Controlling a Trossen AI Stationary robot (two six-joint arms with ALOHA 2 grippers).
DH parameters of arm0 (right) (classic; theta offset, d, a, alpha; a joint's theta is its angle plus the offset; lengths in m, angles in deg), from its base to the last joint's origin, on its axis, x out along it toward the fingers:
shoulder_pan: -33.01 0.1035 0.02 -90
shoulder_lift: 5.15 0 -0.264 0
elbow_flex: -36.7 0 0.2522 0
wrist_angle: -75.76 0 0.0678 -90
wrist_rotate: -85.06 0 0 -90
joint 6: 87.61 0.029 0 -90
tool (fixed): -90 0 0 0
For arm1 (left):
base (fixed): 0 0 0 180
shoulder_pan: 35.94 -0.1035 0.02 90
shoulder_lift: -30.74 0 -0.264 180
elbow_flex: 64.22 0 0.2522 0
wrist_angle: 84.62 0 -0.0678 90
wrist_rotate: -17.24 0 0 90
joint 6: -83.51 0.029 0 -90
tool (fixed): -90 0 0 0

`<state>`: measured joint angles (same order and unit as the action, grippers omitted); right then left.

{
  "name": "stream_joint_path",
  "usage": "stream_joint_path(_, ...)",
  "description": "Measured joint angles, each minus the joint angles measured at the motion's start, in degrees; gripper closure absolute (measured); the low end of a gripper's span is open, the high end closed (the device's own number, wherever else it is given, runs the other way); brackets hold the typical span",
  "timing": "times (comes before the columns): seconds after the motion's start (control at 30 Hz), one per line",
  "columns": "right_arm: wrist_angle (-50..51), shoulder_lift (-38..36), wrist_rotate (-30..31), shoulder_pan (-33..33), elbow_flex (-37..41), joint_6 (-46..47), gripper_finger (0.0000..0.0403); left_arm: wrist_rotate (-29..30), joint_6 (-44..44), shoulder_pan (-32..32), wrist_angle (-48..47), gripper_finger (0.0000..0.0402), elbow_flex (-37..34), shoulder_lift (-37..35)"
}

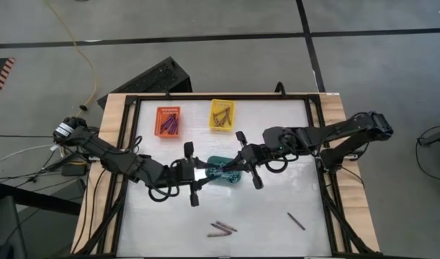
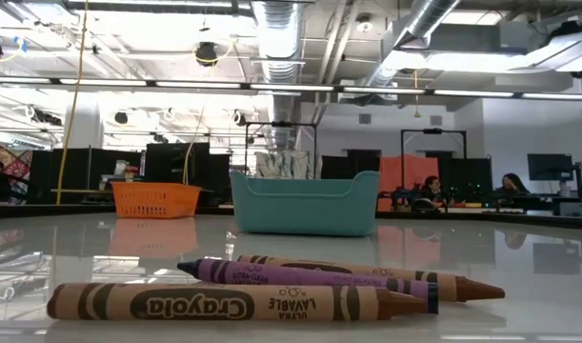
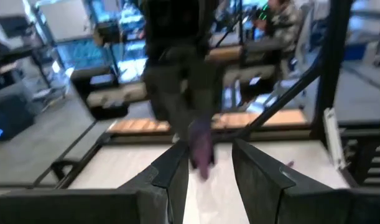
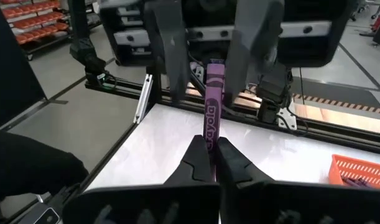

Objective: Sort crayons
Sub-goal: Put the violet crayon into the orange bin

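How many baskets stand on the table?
3: an orange basket and a yellow basket at the far edge, a teal basket at centre, partly hidden under both grippers.

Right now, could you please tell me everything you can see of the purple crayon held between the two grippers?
The purple crayon is a short thin stick in a purple paper wrapper with dark lettering along it. The right gripper is shut on one end, pinching it between its dark fingers. Its other end reaches between the fingers of the left gripper, whose jaws stand apart around it. It hangs above the white table, over the teal basket, touching only the right gripper's fingers as far as can be seen.
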<state>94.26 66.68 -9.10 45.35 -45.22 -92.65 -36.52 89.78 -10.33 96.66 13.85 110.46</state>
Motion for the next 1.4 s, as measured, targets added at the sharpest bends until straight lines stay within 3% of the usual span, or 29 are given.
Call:
stream_joint_path(0.2, -0.2, 0.0, 0.0, 0.0, 0.0, 0.0, 0.0403, -1.1, 2.3, 0.0, 2.8, 0.0295, 0.0, 0.0)
stream_joint_path(0.7, -0.1, 0.1, -0.4, 0.1, 0.0, -0.2, 0.0403, -4.6, 3.6, -1.0, 4.1, 0.0390, 0.0, 1.9)
stream_joint_path(1.0, 1.7, 0.1, -0.1, 0.0, 0.0, 0.8, 0.0397, -4.4, 6.0, -0.9, 3.9, 0.0398, 0.0, 2.0)
stream_joint_path(1.2, 6.7, 0.1, 7.7, 0.0, -0.1, 2.2, 0.0327, -1.1, 7.0, -1.4, 0.3, 0.0400, 0.0, 1.6)
stream_joint_path(1.4, 17.1, 0.1, 14.9, -0.2, -0.1, 6.3, 0.0242, 4.9, 1.5, -5.3, -13.0, 0.0401, 0.0, -2.5)
